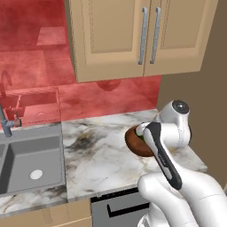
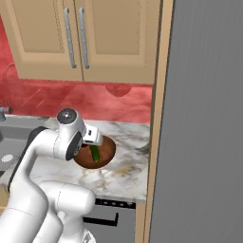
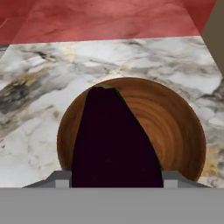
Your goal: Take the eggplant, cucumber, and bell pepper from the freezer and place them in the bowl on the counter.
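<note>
Over bowl (image 3: 175,127), claw (image 3: 116,177) clamped on eggplant (image 3: 113,144); cucumber (image 2: 95,154) prob. in bowl.

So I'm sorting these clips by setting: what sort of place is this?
A rendered home kitchen: a steel sink with faucet, a marble counter under tan wooden cabinets, a red backsplash, and a tall grey freezer.

cucumber (image 2: 95,154) in bowl (image 2: 107,151) | bowl on counter (image 1: 97,146) | sink (image 1: 29,162) left
</note>
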{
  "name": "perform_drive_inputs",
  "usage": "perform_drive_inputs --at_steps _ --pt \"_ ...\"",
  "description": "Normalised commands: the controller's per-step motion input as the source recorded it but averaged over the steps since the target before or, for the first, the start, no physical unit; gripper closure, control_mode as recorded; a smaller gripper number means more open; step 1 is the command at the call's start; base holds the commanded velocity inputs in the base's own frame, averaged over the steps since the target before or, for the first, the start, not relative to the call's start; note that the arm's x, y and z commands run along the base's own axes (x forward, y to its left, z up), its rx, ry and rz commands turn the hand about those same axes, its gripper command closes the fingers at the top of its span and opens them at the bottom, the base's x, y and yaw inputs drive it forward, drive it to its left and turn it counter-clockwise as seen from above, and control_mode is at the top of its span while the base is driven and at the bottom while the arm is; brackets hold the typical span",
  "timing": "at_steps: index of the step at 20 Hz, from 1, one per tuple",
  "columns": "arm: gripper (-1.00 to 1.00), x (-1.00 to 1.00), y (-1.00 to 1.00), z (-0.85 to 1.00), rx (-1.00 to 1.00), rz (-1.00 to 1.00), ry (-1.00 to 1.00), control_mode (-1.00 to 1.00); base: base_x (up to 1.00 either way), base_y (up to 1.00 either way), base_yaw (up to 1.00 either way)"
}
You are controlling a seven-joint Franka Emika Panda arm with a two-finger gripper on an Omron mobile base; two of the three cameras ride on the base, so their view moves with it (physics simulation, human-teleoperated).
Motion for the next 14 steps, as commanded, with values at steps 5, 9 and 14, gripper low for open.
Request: perform_drive_inputs --at_steps 5,9,14 --pt "1.0 0.27 0.08 -0.35 0.0 0.0 0.03 -1.0 0.0 0.0 0.0" --pt "1.0 0.0 0.03 -0.19 0.0 0.0 0.02 -1.0 0.0 0.0 0.0" --pt "1.0 0.0 0.01 -0.07 0.0 0.0 0.01 -1.0 0.0 0.0 0.0"
